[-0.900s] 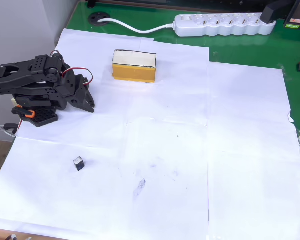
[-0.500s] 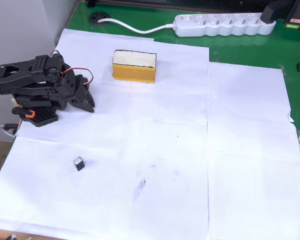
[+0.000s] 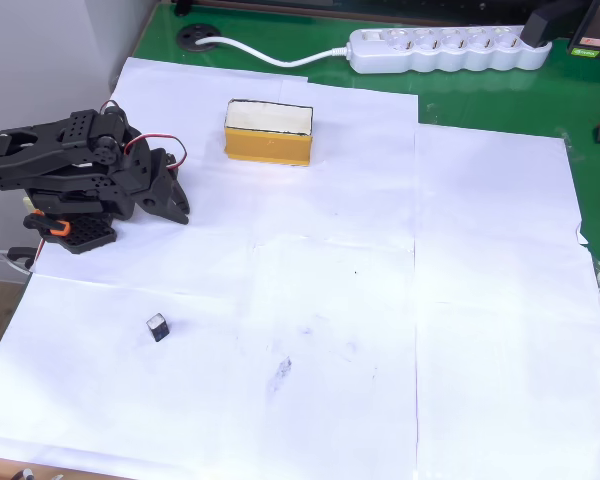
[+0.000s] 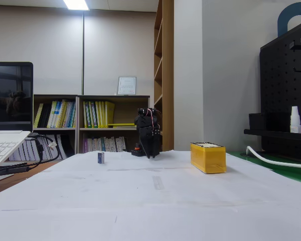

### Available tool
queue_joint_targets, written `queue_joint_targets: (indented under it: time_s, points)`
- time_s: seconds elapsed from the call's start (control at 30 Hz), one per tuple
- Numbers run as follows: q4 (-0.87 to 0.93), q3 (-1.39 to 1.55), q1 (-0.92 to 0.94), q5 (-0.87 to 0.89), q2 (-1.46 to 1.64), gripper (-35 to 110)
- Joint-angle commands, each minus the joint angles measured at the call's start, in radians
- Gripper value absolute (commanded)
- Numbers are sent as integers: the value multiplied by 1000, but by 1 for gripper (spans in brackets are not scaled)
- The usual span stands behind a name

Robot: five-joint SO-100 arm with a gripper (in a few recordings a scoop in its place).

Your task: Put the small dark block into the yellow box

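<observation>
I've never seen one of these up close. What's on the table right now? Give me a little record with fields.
robot arm: black, folded up at the left edge of the overhead view
gripper: low over the paper, holding nothing; open or shut is unclear
small dark block: alone on the white paper, apart from the arm
yellow box: on the paper, away from the block
table cover: white paper sheets
power strip: white, on the green surface beyond the paper

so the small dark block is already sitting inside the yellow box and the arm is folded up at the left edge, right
Not quite. The small dark block lies on the white paper, well apart from the yellow box, as the overhead view shows. The rest holds: the arm is folded up at the left edge.
</observation>
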Motion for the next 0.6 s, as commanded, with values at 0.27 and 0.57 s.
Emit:
queue_joint_targets:
  time_s: [0.27, 0.57]
  points:
    - [-54, 347, 74, 117, 357, 3]
    - [206, 950, 120, 327, 721, 4]
